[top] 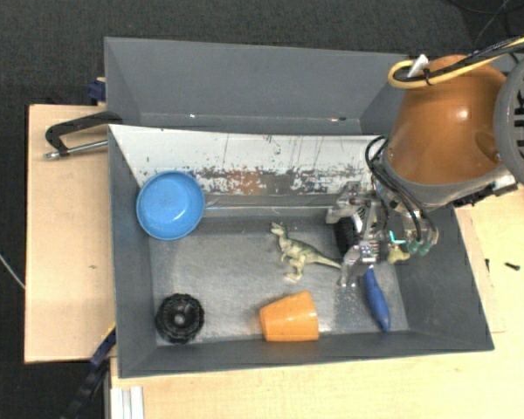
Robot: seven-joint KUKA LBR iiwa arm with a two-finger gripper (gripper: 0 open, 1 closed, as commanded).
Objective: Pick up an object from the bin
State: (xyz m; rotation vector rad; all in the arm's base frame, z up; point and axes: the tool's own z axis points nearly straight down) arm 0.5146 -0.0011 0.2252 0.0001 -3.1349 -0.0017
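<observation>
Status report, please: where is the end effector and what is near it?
End effector at right side of bin. Blue pen-like stick lies beside it. Toy dinosaur close on view's left.
</observation>
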